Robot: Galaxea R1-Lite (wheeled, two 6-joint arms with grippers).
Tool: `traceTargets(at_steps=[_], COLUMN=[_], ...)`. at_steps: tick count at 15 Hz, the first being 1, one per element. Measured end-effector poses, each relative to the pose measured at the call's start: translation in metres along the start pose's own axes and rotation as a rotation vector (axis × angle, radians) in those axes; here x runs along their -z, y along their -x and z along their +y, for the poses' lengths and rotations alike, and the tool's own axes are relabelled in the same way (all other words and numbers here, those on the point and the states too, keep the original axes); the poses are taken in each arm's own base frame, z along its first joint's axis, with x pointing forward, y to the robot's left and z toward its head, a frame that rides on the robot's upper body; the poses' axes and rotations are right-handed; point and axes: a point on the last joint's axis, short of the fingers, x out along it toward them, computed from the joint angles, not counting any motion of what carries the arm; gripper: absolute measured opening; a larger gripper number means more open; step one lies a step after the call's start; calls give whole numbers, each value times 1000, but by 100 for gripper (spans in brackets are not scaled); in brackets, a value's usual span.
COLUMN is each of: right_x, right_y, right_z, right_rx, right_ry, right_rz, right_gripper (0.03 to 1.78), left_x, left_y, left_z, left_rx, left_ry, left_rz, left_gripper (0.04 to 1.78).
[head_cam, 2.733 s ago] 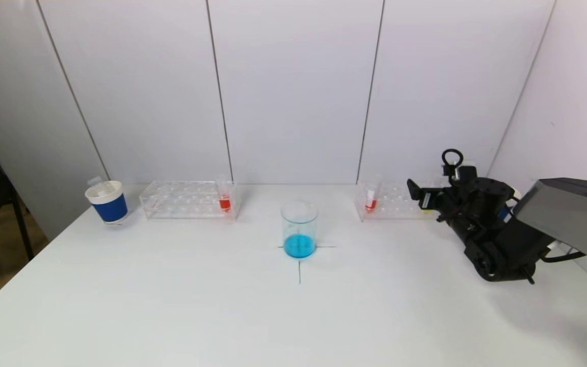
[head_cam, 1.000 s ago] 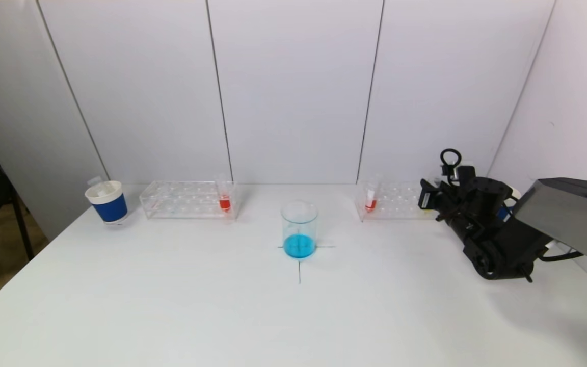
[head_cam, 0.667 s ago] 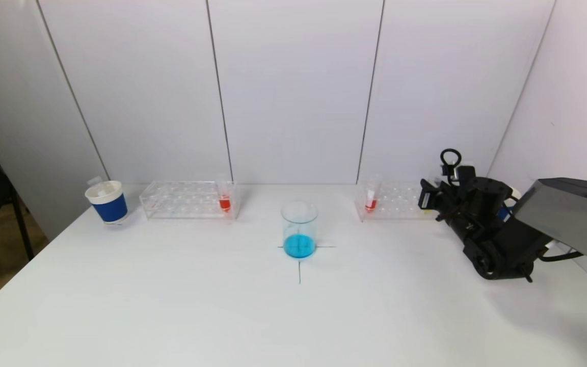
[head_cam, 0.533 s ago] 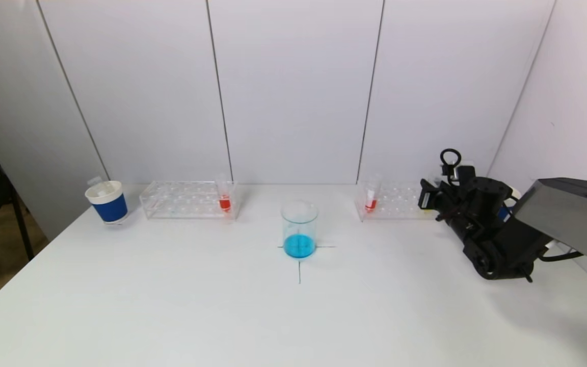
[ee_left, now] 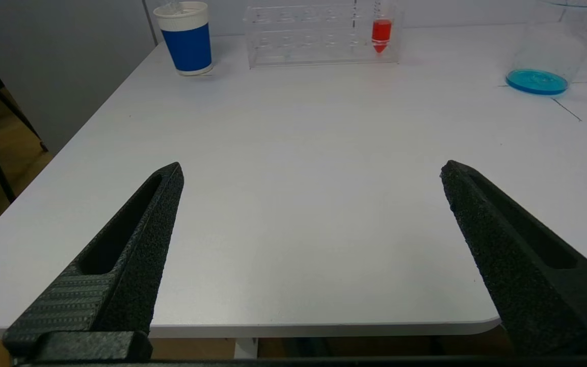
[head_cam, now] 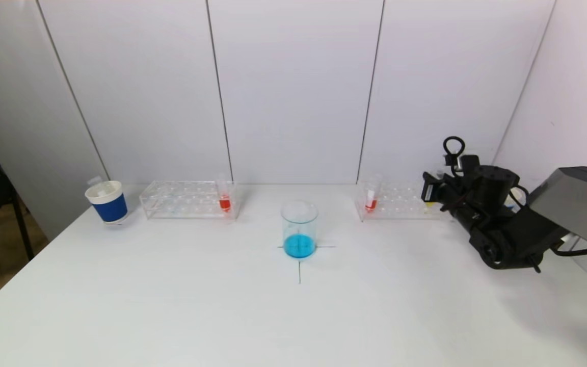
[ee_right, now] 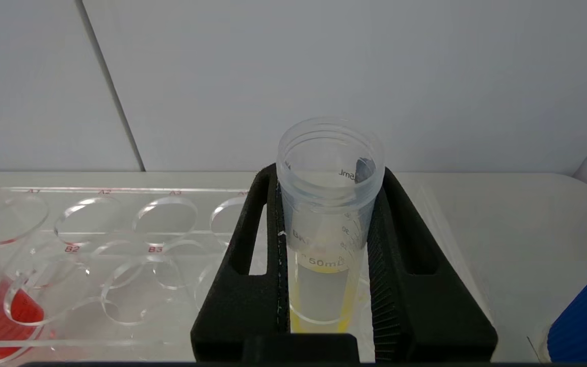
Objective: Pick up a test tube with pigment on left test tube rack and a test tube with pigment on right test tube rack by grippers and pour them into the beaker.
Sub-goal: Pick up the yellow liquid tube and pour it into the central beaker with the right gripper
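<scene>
Yellow-tinted clear plastic test tube point(ee_right: 328, 224) sits upright, clamped in the right gripper point(ee_right: 326, 285) above the clear acrylic rack point(ee_right: 105, 239), keeping its pigment from spilling; the left gripper point(ee_left: 311, 255) waits spread wide.

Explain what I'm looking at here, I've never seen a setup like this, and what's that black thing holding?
This is a two-armed robot at a white table. One picture looks down from its head; the other two come from cameras on its wrists. On the table stand a beaker with blue liquid, two clear racks, each with a tube of red liquid, and a blue cup. The right gripper is shut on a tube with yellow liquid at the right rack. The left gripper hangs open near the table's front edge, holding nothing.
</scene>
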Motion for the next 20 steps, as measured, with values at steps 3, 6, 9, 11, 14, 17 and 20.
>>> traceTargets(at_steps=[3, 6, 9, 11, 14, 17, 20], right_x=[-25, -57, -96, -126, -171, -211, -245], right_y=[2, 5, 9, 12, 15, 20, 24], right_z=[-1, -2, -3, -1, 4, 8, 13], right_rx=[-1, 2, 4, 5, -7, -19, -50], right_ry=[9, 8, 6, 4, -3, -3, 1], right_rz=[-17, -31, -45, -60, -55, -18, 0], right_gripper=[50, 50, 50, 50, 50, 50, 50], left_x=[0, 0, 0, 0, 0, 0, 0], left_y=[0, 0, 0, 0, 0, 0, 0], left_z=[0, 0, 0, 0, 0, 0, 0], left_rx=[2, 3, 3, 4, 4, 4, 4], left_ry=[0, 0, 0, 0, 0, 0, 0], left_rz=[0, 0, 0, 0, 0, 0, 0], left_gripper=[176, 176, 176, 176, 176, 176, 176])
